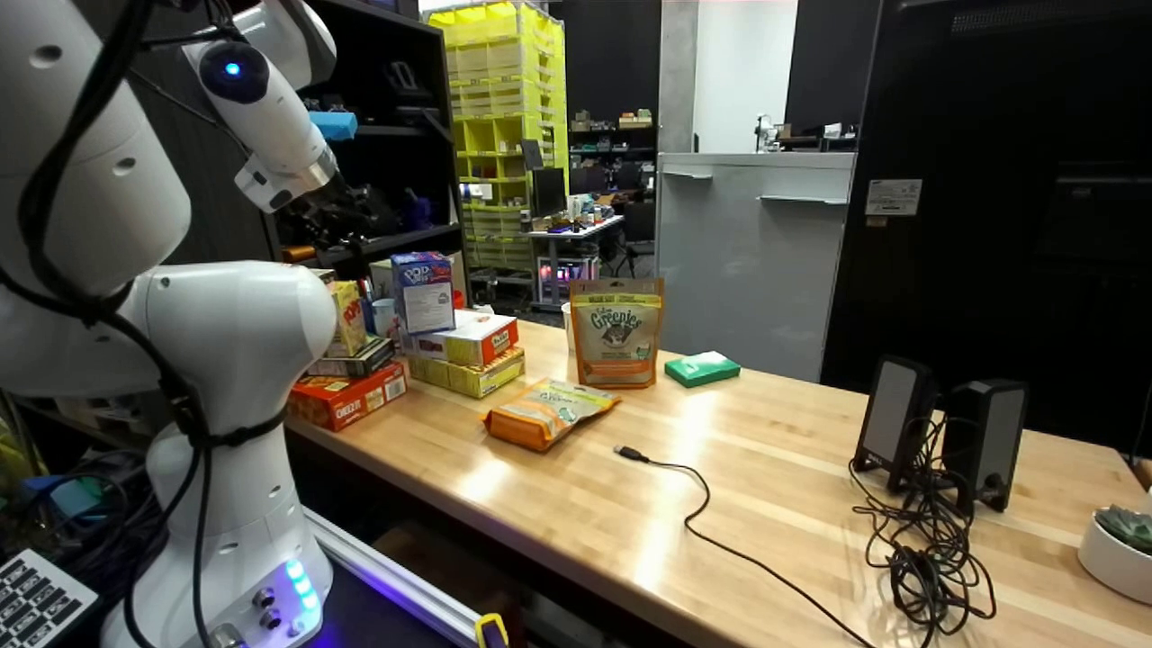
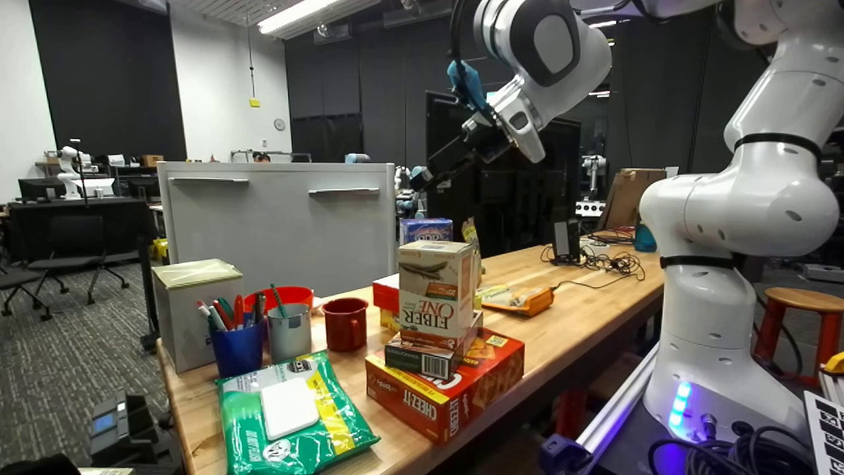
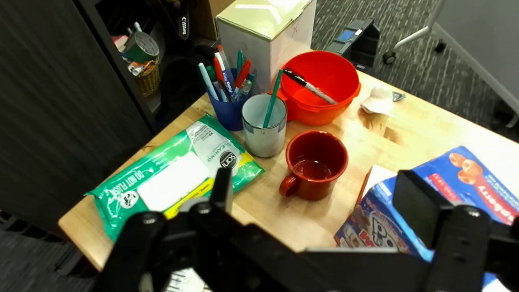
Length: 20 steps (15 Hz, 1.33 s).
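Plainly, my fingers stand wide apart in the wrist view, with nothing gripped. The red mug shows between them, farther off on the wooden surface, its handle toward the lower left of that picture. A pale enamel cup is near it, and one finger overlaps the blue Pop-Tarts box. I judge that good work here means lowering slowly, lining up on the mug's round wall instead of its handle, and leaving enough sideways room that the finger on that side doesn't clip the cardboard.

In an exterior view, I learn what the wrist angle hides: the Pop-Tarts box stands upright on a red-and-white carton, itself on a yellow carton. An upright Greenies pouch, absent from my wrist view, stands beyond; I can't make out the mug there.

In an exterior view, a Fiber One box tops a dark carton and a Cheez-It box; the mug is visible, and the fingers hang well above the surface.
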Each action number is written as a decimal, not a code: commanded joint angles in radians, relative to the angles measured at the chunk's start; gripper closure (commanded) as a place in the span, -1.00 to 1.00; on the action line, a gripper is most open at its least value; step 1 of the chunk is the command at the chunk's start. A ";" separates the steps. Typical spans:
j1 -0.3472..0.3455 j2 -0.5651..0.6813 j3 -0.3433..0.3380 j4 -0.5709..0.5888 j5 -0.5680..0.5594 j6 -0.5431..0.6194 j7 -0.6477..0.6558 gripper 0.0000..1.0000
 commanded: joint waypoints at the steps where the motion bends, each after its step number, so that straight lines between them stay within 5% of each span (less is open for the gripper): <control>1: -0.108 0.049 0.097 0.049 0.000 0.014 -0.111 -1.00; 10: -0.405 0.142 0.327 0.151 -0.014 0.017 -0.259 -1.00; 18: -1.008 0.148 0.920 0.173 -0.118 0.017 -0.175 -1.00; 20: -1.113 0.144 1.038 0.174 -0.099 0.016 -0.184 -1.00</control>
